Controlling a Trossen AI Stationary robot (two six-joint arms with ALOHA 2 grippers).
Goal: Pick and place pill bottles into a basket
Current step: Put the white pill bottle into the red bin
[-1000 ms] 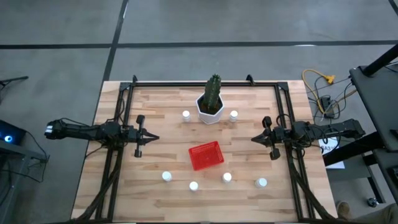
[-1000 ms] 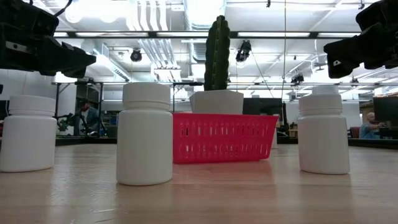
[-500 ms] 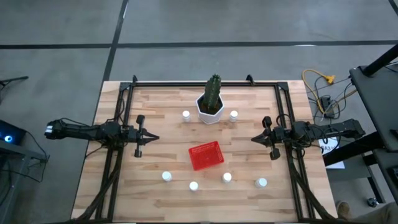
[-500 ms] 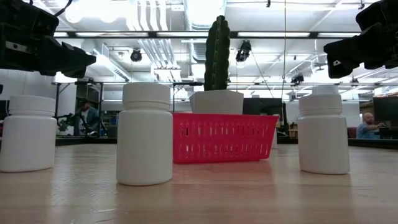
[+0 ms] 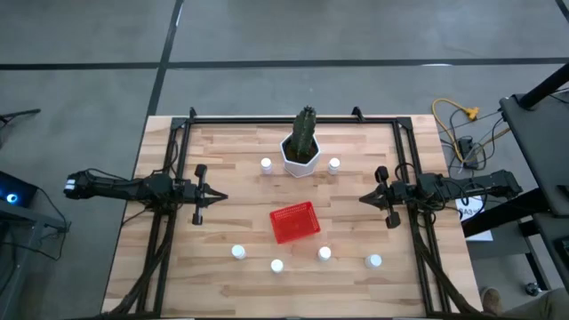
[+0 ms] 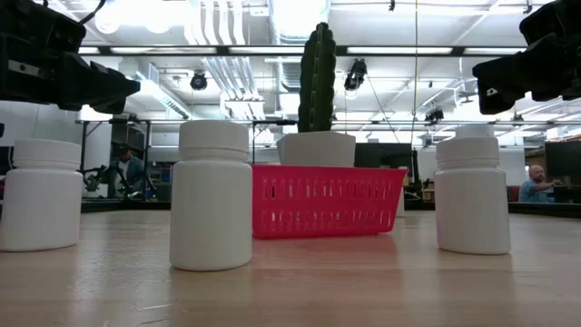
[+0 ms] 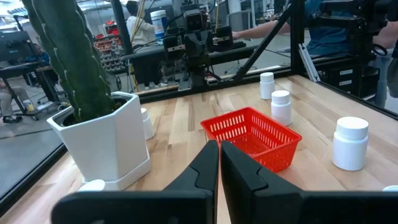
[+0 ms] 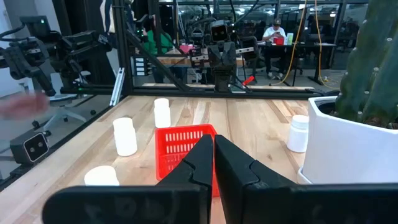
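four white pill bottles (image 5: 238, 252) stand in a loose row along the near edge of the wooden table (image 5: 231, 222), the others being at (image 5: 276, 265), (image 5: 324, 254) and (image 5: 374, 261); from table height three of them loom large, with the red mesh basket (image 6: 327, 200) showing between two of them. the red basket (image 5: 294, 221) sits just behind that row near the middle of the table, slightly turned, and nothing shows inside it. level with it, the left gripper (image 5: 220, 197) hangs over the table's left side with its fingers pressed together, holding nothing, its tip pointing toward the middle; the right gripper (image 5: 364, 199) mirrors it over the right side, fingers likewise pressed together and empty (each wrist camera looks straight past its closed fingers at the basket and the other arm beyond). farther back stands a white hexagonal pot (image 5: 300, 156) with a green cactus (image 5: 306, 128), and two more pill bottles flank it, one just to its left (image 5: 266, 164) and one just to its right (image 5: 334, 164). beyond the table, people sit at desks in the room behind (image 6: 542, 183).
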